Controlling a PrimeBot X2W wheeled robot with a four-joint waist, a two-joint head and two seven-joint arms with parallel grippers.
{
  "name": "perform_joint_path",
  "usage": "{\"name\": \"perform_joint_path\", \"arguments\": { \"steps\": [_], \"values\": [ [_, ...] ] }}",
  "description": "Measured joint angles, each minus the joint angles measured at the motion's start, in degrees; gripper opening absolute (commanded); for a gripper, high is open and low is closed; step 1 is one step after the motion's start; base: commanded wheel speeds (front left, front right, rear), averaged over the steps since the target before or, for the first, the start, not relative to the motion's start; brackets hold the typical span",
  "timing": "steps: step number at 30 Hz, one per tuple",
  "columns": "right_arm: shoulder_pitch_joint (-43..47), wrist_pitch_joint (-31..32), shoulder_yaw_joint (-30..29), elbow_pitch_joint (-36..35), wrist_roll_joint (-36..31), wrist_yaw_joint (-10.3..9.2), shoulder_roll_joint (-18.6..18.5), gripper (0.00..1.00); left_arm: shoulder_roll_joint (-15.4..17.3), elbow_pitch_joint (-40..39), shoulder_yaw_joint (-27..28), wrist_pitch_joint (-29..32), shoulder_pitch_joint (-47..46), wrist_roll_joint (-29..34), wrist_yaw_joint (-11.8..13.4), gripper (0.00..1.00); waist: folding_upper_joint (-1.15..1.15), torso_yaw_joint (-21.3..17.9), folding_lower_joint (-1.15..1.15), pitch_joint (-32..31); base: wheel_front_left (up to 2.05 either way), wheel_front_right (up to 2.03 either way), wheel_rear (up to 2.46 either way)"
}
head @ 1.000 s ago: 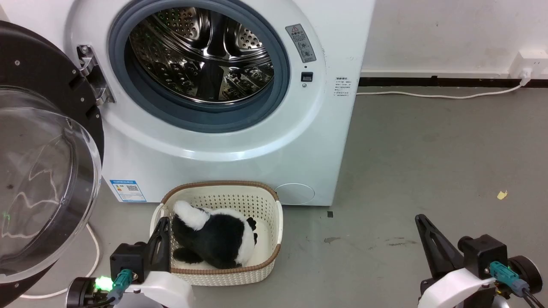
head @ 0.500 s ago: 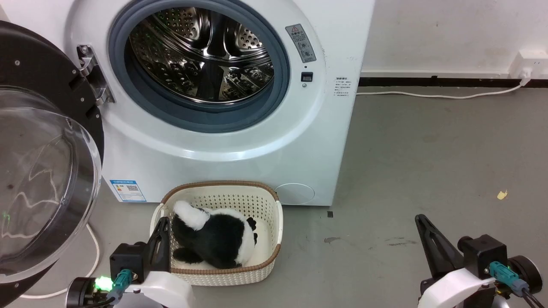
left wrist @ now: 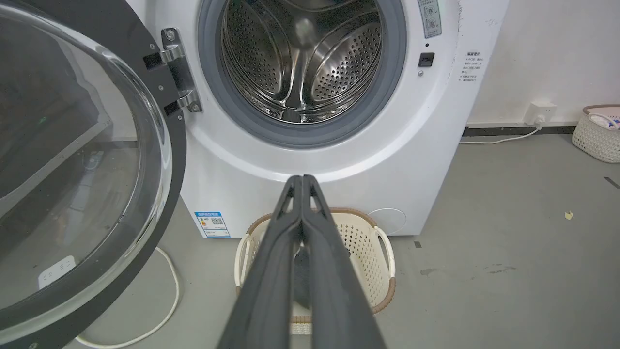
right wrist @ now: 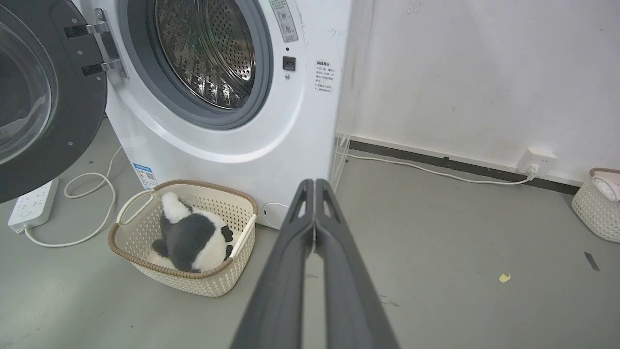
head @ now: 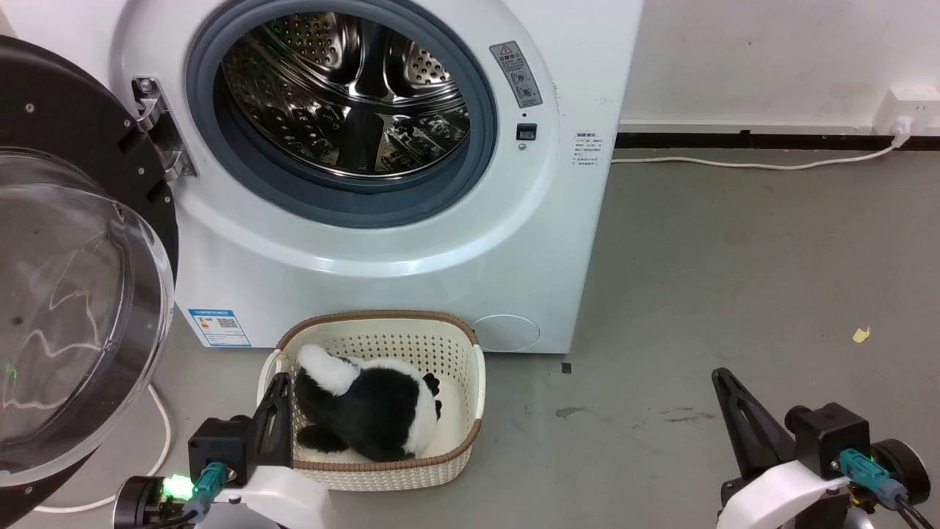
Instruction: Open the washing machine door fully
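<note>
Left pincer (head: 279, 393) and right pincer (head: 727, 389) pressed shut, empty, at 7 and 5 o'clock. Door (head: 73, 279) hangs wide open at 9 o'clock off the washer (head: 440, 250). Likely heavy, stiff, glass slick: push on the black rim (head: 73, 95) far from the hinge (head: 158, 128).

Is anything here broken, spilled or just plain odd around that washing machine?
Nothing looks broken. Two small oddities: a black-and-white plush toy lies in the basket instead of laundry, and a yellow scrap litters the floor right of the washing machine.
</note>
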Motion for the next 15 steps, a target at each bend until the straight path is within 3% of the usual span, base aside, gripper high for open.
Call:
{"name": "perform_joint_path", "arguments": {
  "steps": [15],
  "values": [
    [0.0,0.0,0.0,0.0,0.0,0.0,0.0,0.0,0.0,0.0,0.0,0.0,0.0,0.0,0.0,0.0,0.0,0.0,0.0,0.0,0.0,0.0,0.0]
  ]
}}
